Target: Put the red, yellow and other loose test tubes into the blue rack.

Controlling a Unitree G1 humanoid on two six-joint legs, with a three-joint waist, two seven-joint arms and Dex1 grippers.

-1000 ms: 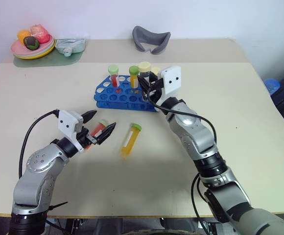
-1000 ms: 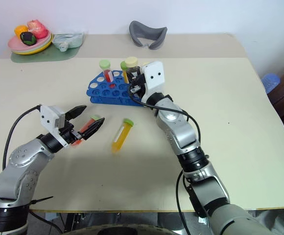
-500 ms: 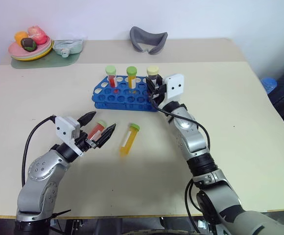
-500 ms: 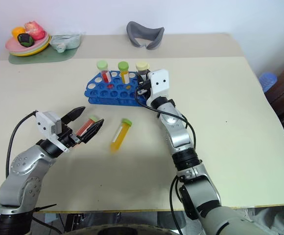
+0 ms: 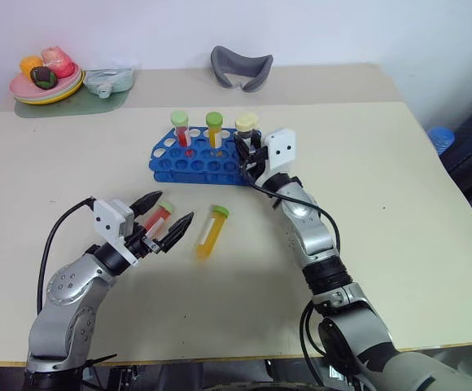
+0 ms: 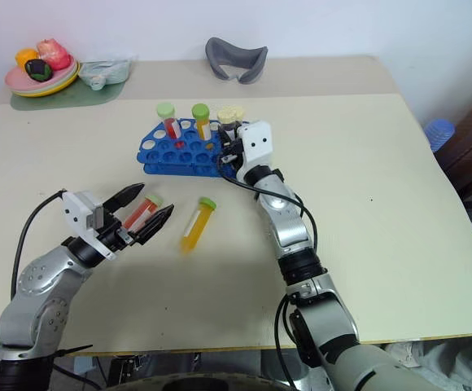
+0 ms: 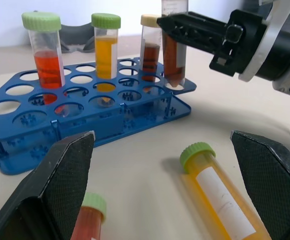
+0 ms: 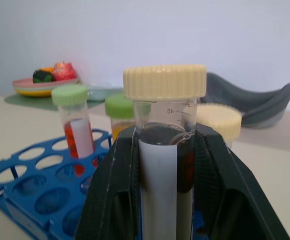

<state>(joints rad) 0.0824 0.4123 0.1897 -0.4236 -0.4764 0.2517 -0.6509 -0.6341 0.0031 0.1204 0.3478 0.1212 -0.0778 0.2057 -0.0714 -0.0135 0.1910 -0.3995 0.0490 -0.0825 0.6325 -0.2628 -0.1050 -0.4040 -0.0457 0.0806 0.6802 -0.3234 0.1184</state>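
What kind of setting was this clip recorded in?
Probably an indoor lab-style test bench set up for a sorting drill: a plain beige table against a white wall, a blue rack with capped test tubes, and a plate of toy-like fruit at the far corner.

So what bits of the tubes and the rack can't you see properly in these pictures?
- Bottom tip of the brown-filled tube with the cream cap: right wrist view, the right gripper shut on it covers it; whether it sits in a hole of the blue plastic rack cannot be told.
- Red tube with the green cap lying on the table: left wrist view, cut off by the edge.
- Label print on the lying yellow tube: too small.
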